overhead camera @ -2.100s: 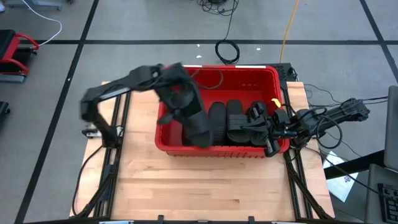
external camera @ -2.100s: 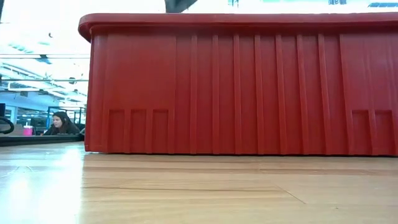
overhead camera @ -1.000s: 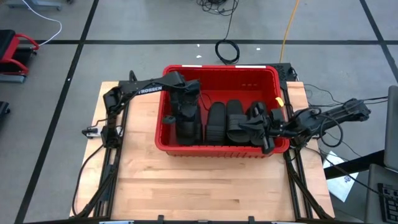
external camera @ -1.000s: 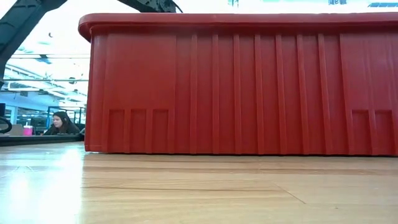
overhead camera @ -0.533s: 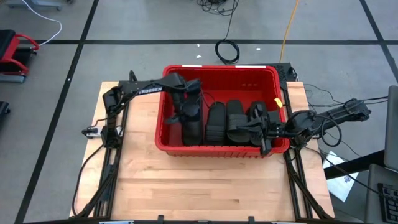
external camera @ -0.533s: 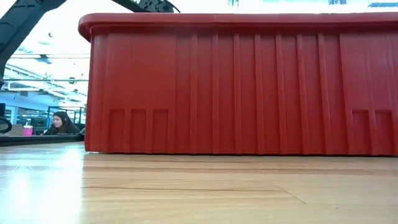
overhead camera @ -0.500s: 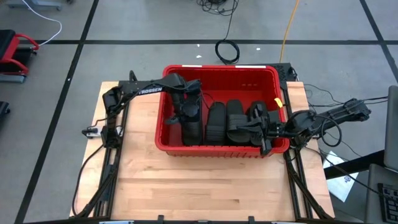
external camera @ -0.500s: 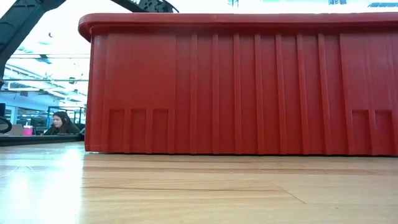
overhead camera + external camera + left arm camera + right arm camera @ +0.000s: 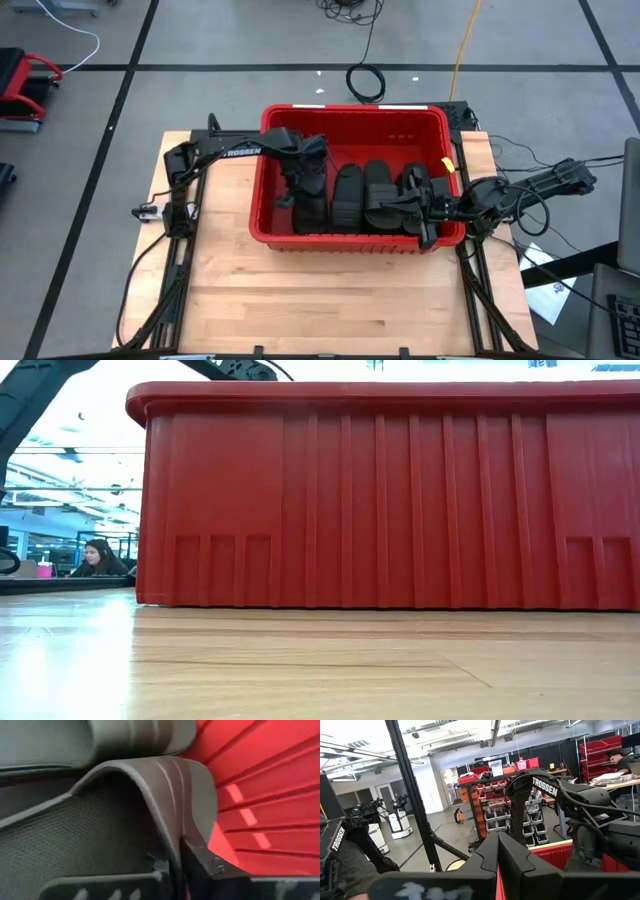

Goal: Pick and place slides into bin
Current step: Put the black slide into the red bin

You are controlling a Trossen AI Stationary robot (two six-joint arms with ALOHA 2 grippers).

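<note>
- Slides (image 9: 352,196) lie side by side inside the bin (image 9: 352,118), black, matte, each with a ribbed strap; the leftmost one (image 9: 308,208) lies directly under the left pincer (image 9: 303,192).
- Left pincer fingertips (image 9: 210,862) sit at that slide's strap (image 9: 172,795); whether they pinch it or stand apart I cannot tell.
- Right pincer (image 9: 432,205), pressed together, rests at the bin's 3 o'clock rim.
- Bin is red, ribbed, on the wooden surface (image 9: 330,300).
</note>
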